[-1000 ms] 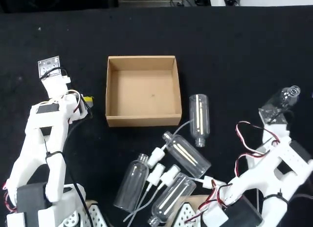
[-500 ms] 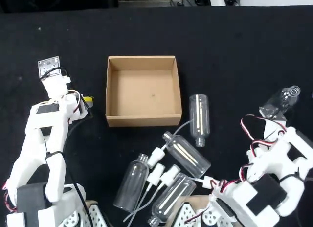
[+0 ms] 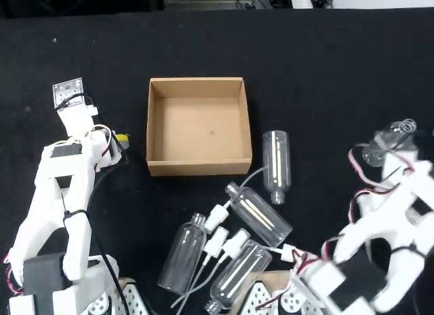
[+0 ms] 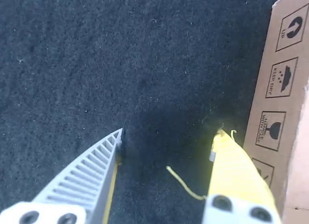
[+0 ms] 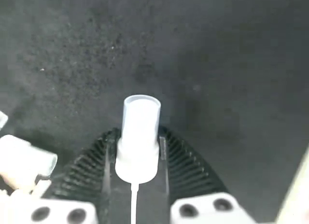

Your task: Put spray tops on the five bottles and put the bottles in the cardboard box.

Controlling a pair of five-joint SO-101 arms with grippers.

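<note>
Four clear bottles lie capless below the cardboard box [image 3: 196, 167]: one upright-lying [image 3: 276, 164], one slanted [image 3: 259, 214], and two lower [image 3: 182, 252] [image 3: 237, 273]. A fifth bottle [image 3: 390, 138] lies at the far right beside the right arm [image 3: 397, 206]. Loose white spray tops [image 3: 218, 216] [image 3: 225, 243] lie among the bottles. My right gripper [image 5: 139, 132] is shut on a white spray top [image 5: 140, 137], whose tube runs back between the black fingers. My left gripper [image 4: 169, 137] hangs open over bare cloth beside the box's wall [image 4: 285, 89], seen from above as the left gripper [image 3: 119, 142].
Black cloth covers the table. Another loose spray top [image 5: 24, 161] lies beside my right gripper. One more top [image 3: 288, 251] sits by the right arm's base. A small grey plate [image 3: 68, 92] is fixed to the end of the left arm.
The right arm has risen. The left arm, box and middle bottles have not moved.
</note>
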